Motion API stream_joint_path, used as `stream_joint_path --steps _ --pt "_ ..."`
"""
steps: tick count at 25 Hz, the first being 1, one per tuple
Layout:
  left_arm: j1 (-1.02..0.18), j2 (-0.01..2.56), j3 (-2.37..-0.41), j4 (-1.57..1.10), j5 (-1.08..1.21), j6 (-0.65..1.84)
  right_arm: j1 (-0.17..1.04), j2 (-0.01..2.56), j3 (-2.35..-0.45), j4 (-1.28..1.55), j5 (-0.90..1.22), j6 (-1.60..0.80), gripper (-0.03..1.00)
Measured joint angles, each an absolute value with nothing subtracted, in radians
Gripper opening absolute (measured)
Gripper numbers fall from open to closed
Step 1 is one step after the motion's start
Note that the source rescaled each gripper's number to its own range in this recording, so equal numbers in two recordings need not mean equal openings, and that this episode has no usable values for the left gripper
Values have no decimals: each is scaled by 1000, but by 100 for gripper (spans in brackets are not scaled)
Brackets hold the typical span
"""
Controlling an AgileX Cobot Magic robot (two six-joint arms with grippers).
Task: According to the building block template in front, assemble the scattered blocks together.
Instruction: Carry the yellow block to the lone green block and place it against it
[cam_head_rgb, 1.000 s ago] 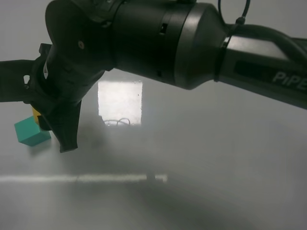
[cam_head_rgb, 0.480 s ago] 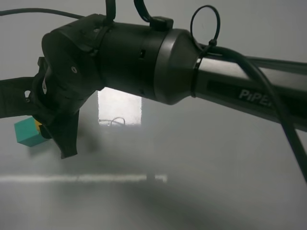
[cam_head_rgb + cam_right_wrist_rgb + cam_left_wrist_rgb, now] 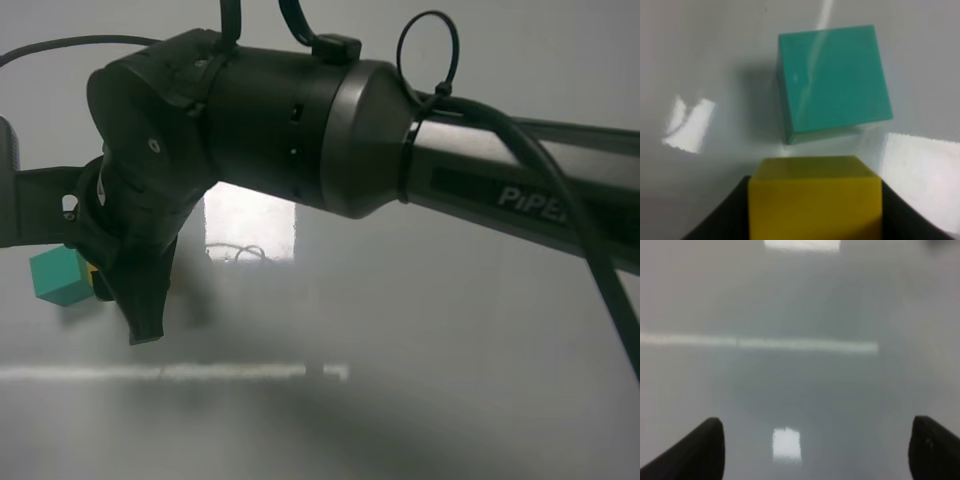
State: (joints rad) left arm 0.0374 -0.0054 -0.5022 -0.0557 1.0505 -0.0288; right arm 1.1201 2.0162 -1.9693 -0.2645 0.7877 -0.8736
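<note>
Yellow matte cube (image 3: 815,192) sits clamped in the right tool (image 3: 815,220), its dark fingers pressed against two opposite sides. Just beyond it, a teal-green matte cube (image 3: 832,80) rests on the glossy grey bench (image 3: 705,45), turned slightly askew to the yellow one. Left tool (image 3: 815,450) hangs over the bench elsewhere, spread wide and holding nothing.

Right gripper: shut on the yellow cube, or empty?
Shut on the yellow cube: the right wrist view shows it clamped between the black jaws of the right gripper.
</note>
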Motion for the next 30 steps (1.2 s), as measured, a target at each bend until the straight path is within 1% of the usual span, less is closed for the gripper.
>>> stream_joint_path --steps 8,22,30 --pt "37 -5 -502 -56 1050 -29 1120 2016 -1969 -283 723 -875 1" --pt "37 -5 -502 -56 1050 -29 1120 2016 -1969 -181 737 -875 1" --pt "37 -5 -502 -56 1050 -29 1120 2031 -1971 -184 748 -791 1"
